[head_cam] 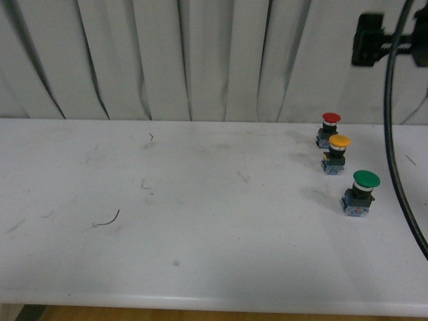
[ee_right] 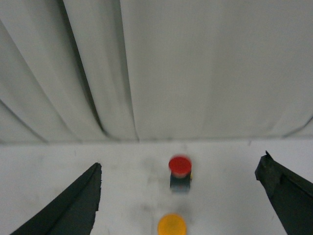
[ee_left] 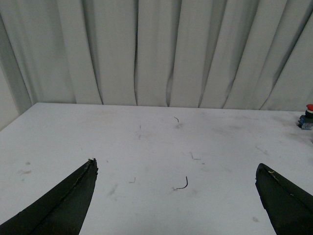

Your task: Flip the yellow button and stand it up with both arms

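1. White pleated curtains (head_cam: 200,60) hang behind a white counter (head_cam: 200,234) marked with faint scuffs and a few small dark threads.
2. On the counter, the yellow button (head_cam: 336,154) stands cap-up on its blue-grey base. The red button (head_cam: 328,129) sits just behind it, toward the curtains. The green button (head_cam: 360,193) sits near it, toward the counter's front edge.
3. Seen from the wrist cameras, the left hand (ee_left: 176,196) is spread wide apart and holds nothing. The right hand (ee_right: 178,196) is also wide apart and empty, with the yellow button (ee_right: 171,225) and red button (ee_right: 180,170) between its fingers, though apart from them.
4. Risk, as a judgement: the three buttons stand close together, so a wide hand reaching for the yellow button could knock over the red button.
5. Risk, as a judgement: the small round cap may slip or roll during a two-handed flip, possibly toward the counter's nearby right edge.
6. A black cable (head_cam: 394,134) hangs in the foreground, to the right of the green button, and could snag an arm.
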Robot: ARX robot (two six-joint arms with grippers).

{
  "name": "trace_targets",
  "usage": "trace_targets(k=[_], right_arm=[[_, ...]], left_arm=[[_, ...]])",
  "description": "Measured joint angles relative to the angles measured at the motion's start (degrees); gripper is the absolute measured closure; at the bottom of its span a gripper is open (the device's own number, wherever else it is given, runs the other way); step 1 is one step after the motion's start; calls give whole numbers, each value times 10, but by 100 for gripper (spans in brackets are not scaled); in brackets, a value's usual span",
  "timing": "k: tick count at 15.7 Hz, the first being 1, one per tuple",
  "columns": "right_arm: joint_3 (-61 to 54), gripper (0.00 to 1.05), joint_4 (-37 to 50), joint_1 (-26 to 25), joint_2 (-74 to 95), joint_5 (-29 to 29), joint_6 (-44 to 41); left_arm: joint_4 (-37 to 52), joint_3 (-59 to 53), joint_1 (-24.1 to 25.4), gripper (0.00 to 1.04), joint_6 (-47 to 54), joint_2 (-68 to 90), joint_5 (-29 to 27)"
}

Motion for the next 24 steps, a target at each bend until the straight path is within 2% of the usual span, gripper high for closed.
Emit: trace_targets(k=[1, 2, 4, 5, 6, 9, 15, 16, 18, 20, 21, 24], right_arm=[[-78, 17, 80, 1, -75, 28, -10], [-180, 30, 107, 0, -186, 35, -16], [-392, 58, 49, -3, -431, 36, -23], [-463, 69, 48, -23, -502, 11, -25], [-488, 74, 50, -29, -528, 11, -24], [-512, 81, 55, -35, -554, 12, -24], [-559, 103, 66, -33, -604, 9, -26], [-612, 103, 58, -33, -655, 9, -26], [-679, 103, -11, -33, -793, 9, -26], [-690, 103, -43, -33, -838, 9, -26], [-703, 103, -23, -33, -849, 9, -26], [-708, 103, -73, -33, -897, 8, -26]], left_arm=[[0, 0, 0, 7, 0, 0, 0], [0, 0, 0, 7, 0, 0, 0], [0, 0, 0, 7, 0, 0, 0], [0, 0, 0, 7, 0, 0, 0], [0, 0, 0, 7, 0, 0, 0], [0, 0, 0, 7, 0, 0, 0], [0, 0, 0, 7, 0, 0, 0], [0, 0, 0, 7, 0, 0, 0], [0, 0, 0, 7, 0, 0, 0], [0, 0, 0, 7, 0, 0, 0], [0, 0, 0, 7, 0, 0, 0], [0, 0, 0, 7, 0, 0, 0]])
